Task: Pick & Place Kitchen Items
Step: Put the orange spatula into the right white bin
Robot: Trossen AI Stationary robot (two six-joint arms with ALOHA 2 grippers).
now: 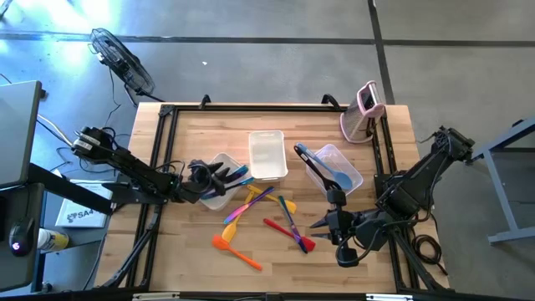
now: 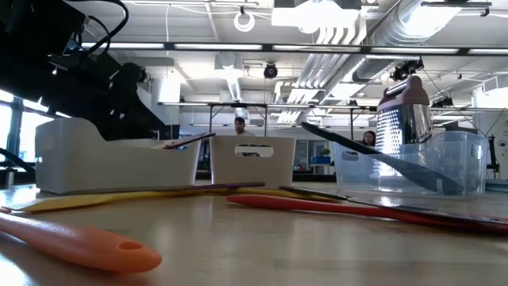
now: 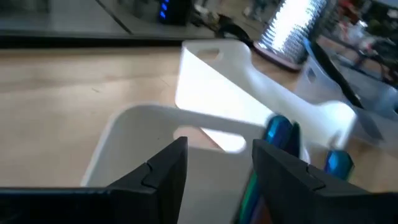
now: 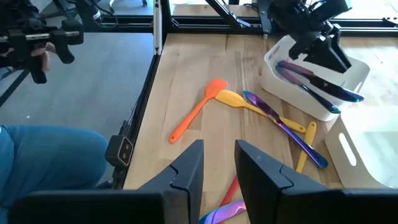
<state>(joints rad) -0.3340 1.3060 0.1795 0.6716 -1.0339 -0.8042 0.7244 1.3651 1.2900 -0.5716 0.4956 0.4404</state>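
My left gripper (image 1: 217, 178) is open over the left white tub (image 1: 227, 191), which holds several utensils (image 4: 311, 81). Their blue ends (image 3: 277, 133) show beside one of its fingers (image 3: 283, 177). My right gripper (image 1: 317, 224) is open and empty, high over the table near the red utensil (image 1: 287, 233). An orange spatula (image 1: 235, 248), a yellow utensil (image 1: 237, 211) and purple utensils (image 1: 260, 196) lie flat on the table. The right clear tub (image 1: 349, 176) holds a black spatula (image 1: 310, 164) and a light-blue spoon (image 1: 338, 177), which lean on its rim.
An empty white tub (image 1: 267, 155) stands in the middle. The upright pink-and-white gadget (image 1: 364, 113) stands at the far right. A black frame (image 1: 163, 142) runs along the table's sides. A person's leg in blue (image 4: 50, 158) shows past the table's front edge.
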